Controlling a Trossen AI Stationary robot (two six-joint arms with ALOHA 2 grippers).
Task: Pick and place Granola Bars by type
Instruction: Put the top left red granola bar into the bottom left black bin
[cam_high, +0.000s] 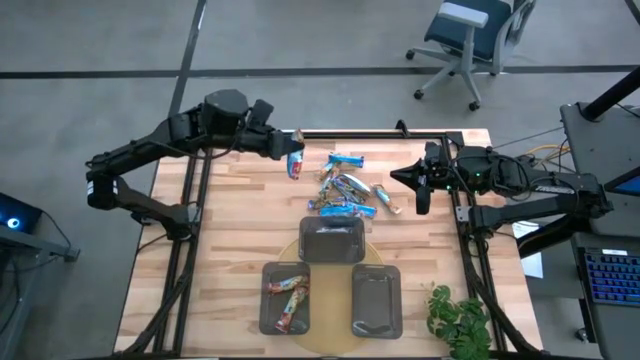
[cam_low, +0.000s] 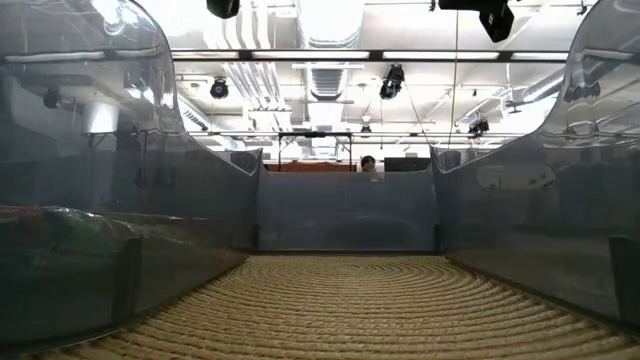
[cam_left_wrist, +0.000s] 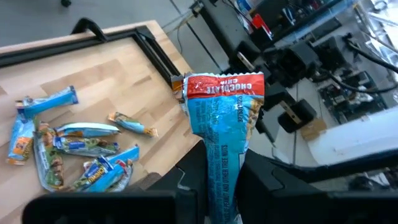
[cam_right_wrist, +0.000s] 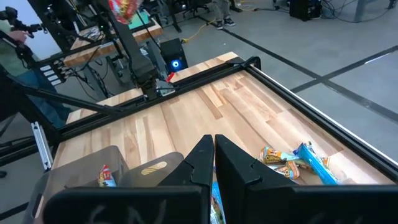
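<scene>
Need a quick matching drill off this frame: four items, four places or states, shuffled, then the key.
1. left gripper
2. right gripper
3. front-left tray
4. front-right tray

A. fingers shut, holding nothing, beside the pile
B. holds a few bars
C. no bars inside
D. clamped on a blue granola bar with a red end, raised just left of the pile

Pairs: 1-D, 2-A, 3-B, 4-C

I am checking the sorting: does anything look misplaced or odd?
Nothing looks damaged or spilled. The loose bars lie jumbled, unsorted, on the table; the left gripper holds one blue bar lifted above it.
</scene>
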